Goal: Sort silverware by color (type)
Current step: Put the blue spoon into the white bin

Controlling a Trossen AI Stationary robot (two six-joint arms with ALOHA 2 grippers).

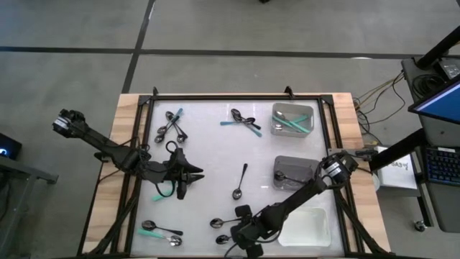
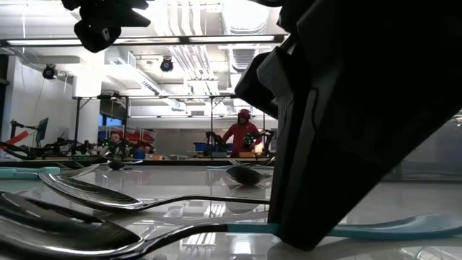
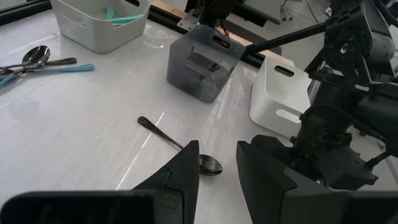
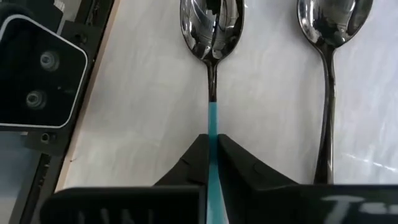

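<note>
1. The teal-handled spoon (image 4: pixel 212 74) lies flat at the near edge of the worktop (image 1: pixel 215 155), its dark shiny bowl pointing away from the right gripper (image 4: pixel 212 163).
2. That right gripper is clamped tight on the teal handle.
3. An all-dark spoon (image 4: pixel 328 74) lies just beside it.
4. The left gripper (image 3: pixel 217 165) hovers partly open and empty, above a lone black spoon (image 3: pixel 180 146) at mid-worktop.
5. A grey tray (image 3: pixel 202 65) and white trays sit beyond.
</note>
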